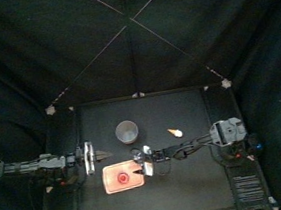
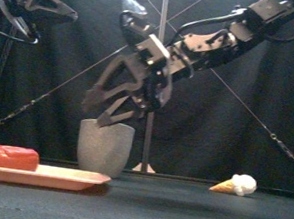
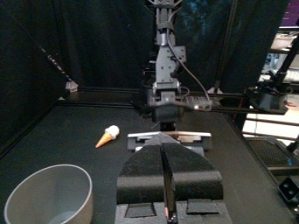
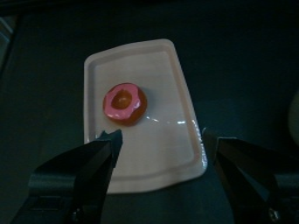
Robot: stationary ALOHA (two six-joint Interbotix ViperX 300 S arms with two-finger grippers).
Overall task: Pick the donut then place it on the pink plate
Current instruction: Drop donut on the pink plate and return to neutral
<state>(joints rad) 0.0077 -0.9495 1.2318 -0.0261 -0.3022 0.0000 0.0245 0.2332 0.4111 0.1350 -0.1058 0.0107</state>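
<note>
The donut [image 4: 125, 102], red-pink with a darker ring at its middle, lies flat on the pink plate [image 4: 163, 70], inside the rim and clear of every edge. Judged from this, the placing is done and what remains is to get away cleanly.

The right tool [image 4: 166, 144] hangs above the plate's near end, released and empty, with one jaw over the plate and the other just past its edge. The front view shows it well above the desk [image 1: 185, 186], touching nothing.

The main risk is a drop instead of a lift. With the jaws spread this wide, one tip could catch the plate's rim and tip or skid the light tray, rolling the donut off. A second closing over the donut would be as bad, since it could drag the toy back out of place or squash it against the plate.

The way back also needs care. The grey cup [image 2: 105, 147] stands upright just behind the plate, beneath the arm's reach. A low swing backward could knock it over onto the tray.

The ice-cream cone toy [image 2: 237, 184] lies on its side well apart to the right, low enough to be swept only by a very low pass.

The left tool [image 3: 170, 171] rests at the desk's left side with its jaws pressed together, holding nothing and out of the way.
</note>
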